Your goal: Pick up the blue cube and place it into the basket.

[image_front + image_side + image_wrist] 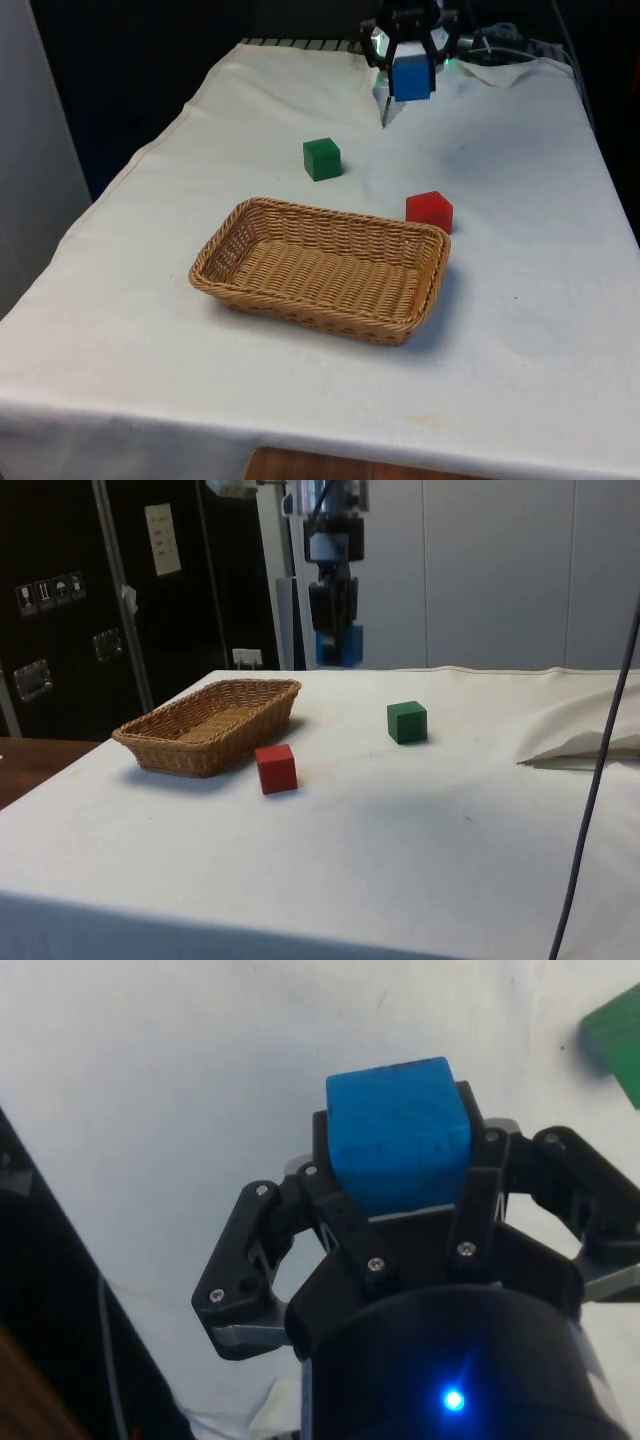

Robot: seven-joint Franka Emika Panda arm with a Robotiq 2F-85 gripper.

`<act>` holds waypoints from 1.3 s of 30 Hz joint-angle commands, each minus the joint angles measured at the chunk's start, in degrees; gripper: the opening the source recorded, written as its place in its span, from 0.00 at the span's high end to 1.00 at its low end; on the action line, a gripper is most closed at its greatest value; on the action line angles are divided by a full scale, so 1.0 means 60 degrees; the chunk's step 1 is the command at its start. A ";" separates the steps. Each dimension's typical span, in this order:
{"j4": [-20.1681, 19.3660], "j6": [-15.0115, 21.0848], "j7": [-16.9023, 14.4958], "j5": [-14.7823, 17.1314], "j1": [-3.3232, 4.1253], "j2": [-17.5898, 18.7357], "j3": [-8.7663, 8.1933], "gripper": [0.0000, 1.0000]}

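Note:
My gripper is shut on the blue cube and holds it in the air above the far end of the table. From the side the blue cube hangs well above the cloth, clamped in the gripper. The wrist view shows the blue cube pinched between both black fingers. The wicker basket stands nearer the camera, its inside bare. In the side view the basket lies left of and below the cube.
A green cube rests on the cloth between the gripper and the basket. A red cube sits close to the basket's far right corner. The cloth is rumpled at the far right.

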 commanded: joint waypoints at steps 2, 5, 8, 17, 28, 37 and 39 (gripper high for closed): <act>0.0067 -0.0220 0.0076 -0.0095 -0.0019 -0.0143 0.0010 0.99; 0.0105 -0.0353 0.0067 -0.0086 -0.0019 -0.0248 0.0010 0.99; 0.0105 -0.0353 0.0000 0.0000 0.0000 -0.0286 0.0000 0.99; 0.0439 -0.0353 -0.0010 0.0029 0.0000 0.0038 0.0000 0.99; 0.1499 -0.0411 -0.0067 0.0095 -0.0010 0.0964 -0.0010 0.99; 0.2406 -0.0392 -0.0076 0.0076 -0.0038 0.1833 -0.0038 0.99; 0.2626 -0.0392 -0.0086 0.0067 -0.0038 0.2044 -0.0048 0.99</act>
